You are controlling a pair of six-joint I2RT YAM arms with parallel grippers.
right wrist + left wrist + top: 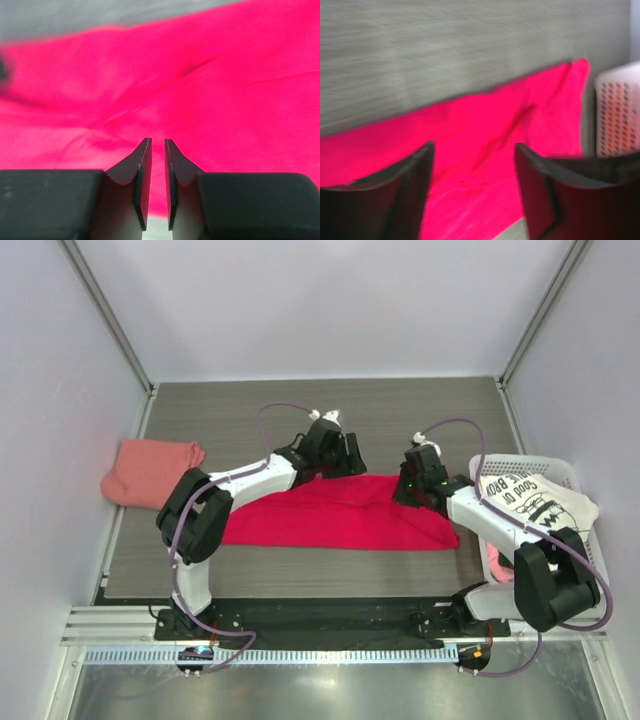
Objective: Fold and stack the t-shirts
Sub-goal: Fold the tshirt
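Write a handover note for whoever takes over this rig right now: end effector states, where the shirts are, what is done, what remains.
Left end effector: open, above the crimson t-shirt.
Right end effector: fingers almost together over the same shirt; cannot tell whether they pinch cloth.
Crimson t-shirt: long flat band mid-table, apparently folded once.
Salmon-pink t-shirt: at the table's left edge, looks folded.
White printed t-shirt: draped on the white basket, right, unfolded.
Remaining: finish the crimson fold, fold the white one, stack all three.
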